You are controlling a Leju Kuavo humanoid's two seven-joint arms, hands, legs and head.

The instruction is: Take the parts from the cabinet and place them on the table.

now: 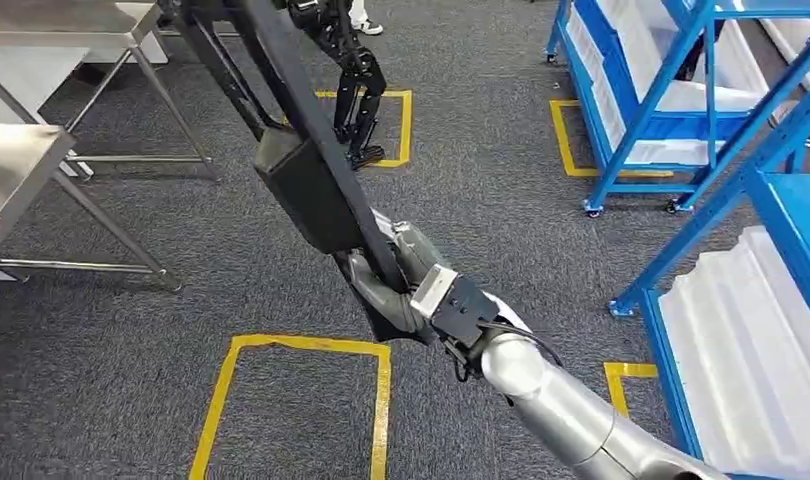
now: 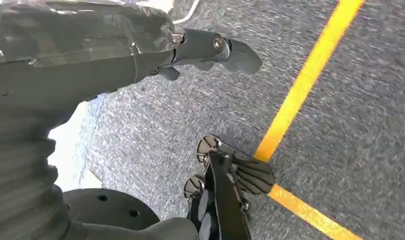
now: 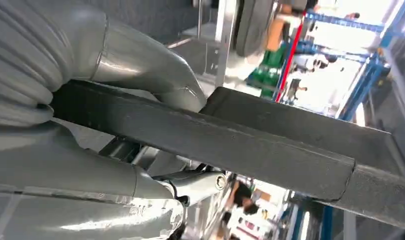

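Note:
In the head view my right hand (image 1: 399, 285) grips the lower end of a long black bar part (image 1: 306, 185) that carries a boxy black block midway. The bar slants up and to the left across the carpet, well above the floor. The right wrist view shows the same black part (image 3: 270, 145) clamped between the thumb and fingers of that hand (image 3: 90, 65). My left hand (image 2: 115, 50) hangs over the grey carpet with its fingers (image 2: 230, 50) stretched out and nothing in them.
Steel tables (image 1: 41, 150) stand at the left. Blue cabinets (image 1: 681, 100) with white trays (image 1: 751, 350) line the right side. Yellow tape boxes (image 1: 301, 345) mark the carpet. A black jointed robot limb (image 1: 356, 90) stands ahead, with a person's shoes (image 1: 366, 25) behind it.

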